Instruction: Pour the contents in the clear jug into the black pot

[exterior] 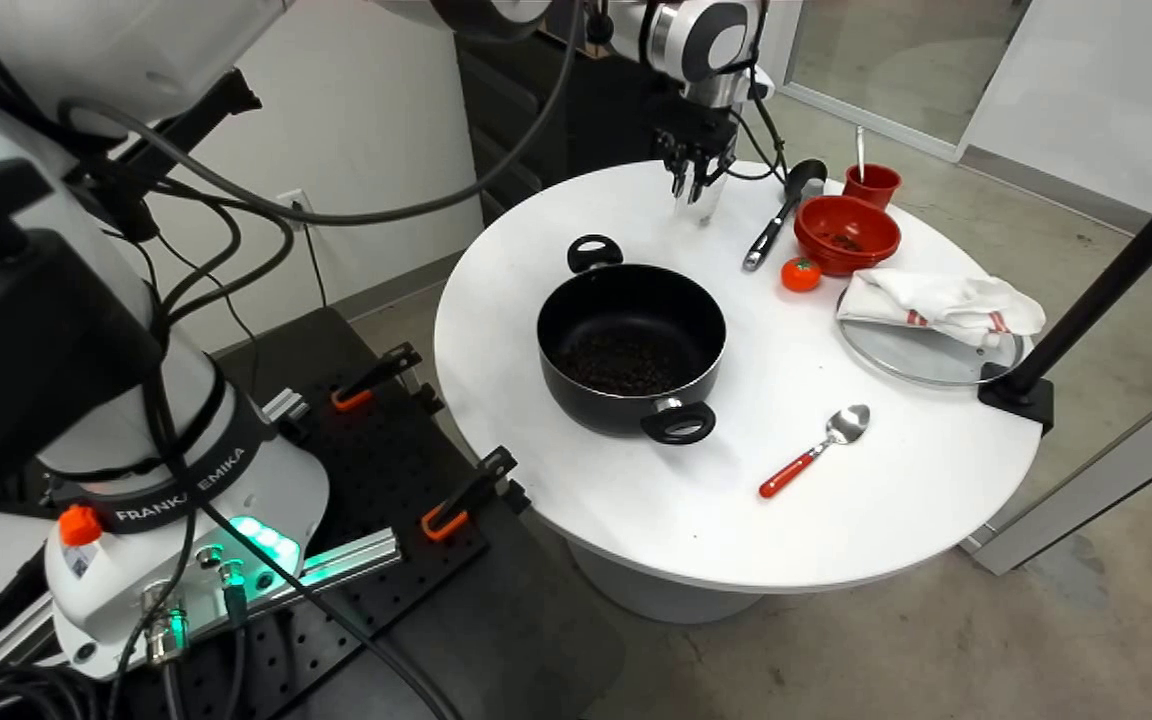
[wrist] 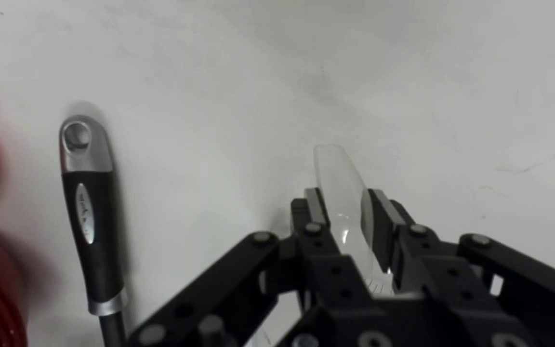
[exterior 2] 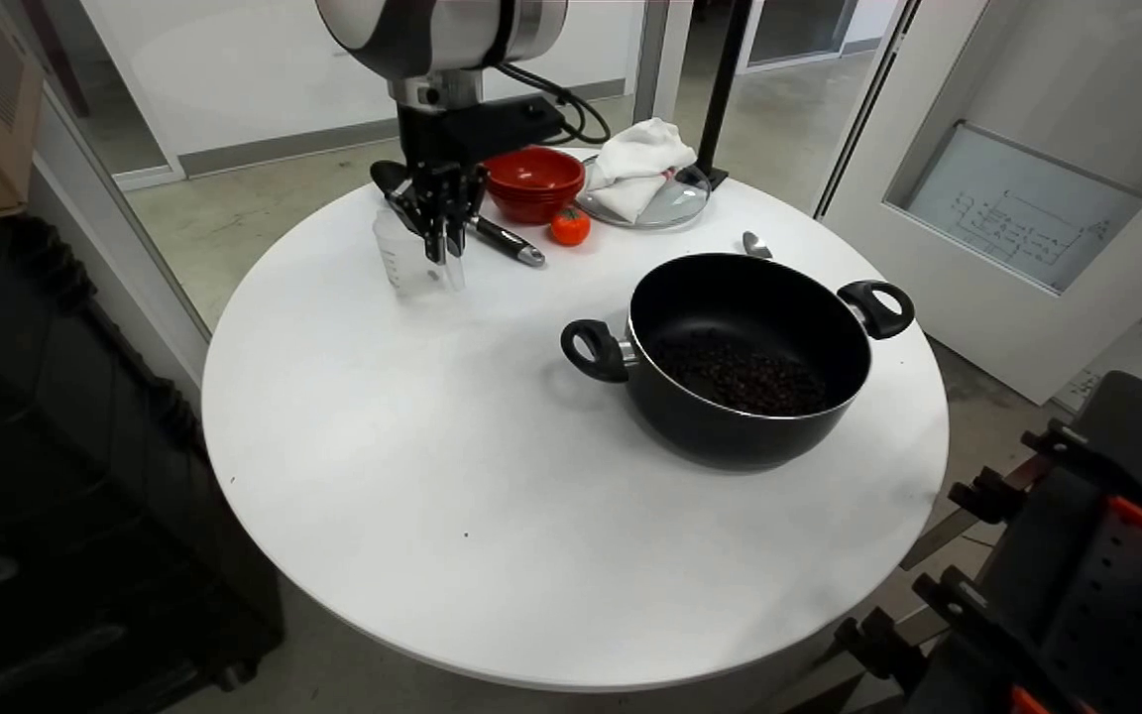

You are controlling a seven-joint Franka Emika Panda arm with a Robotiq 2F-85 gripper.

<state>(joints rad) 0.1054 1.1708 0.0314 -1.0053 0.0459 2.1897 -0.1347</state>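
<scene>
The clear jug is upright at the far end of the round white table, behind the black ladle's handle side. Its graduation marks show, and I see a few dark bits in it. I cannot tell whether its base touches the table. My gripper points down, its fingers pressed close on both sides of the jug's transparent handle; the jug's body is mostly hidden under it in the wrist view. The black pot stands apart, nearer the robot base, also in an exterior view. Dark bean-like pieces cover its bottom.
The black ladle lies beside the gripper. Stacked red bowls, a red cup and a tomato stand near it. A glass lid with a white towel, and a red-handled spoon, lie farther along.
</scene>
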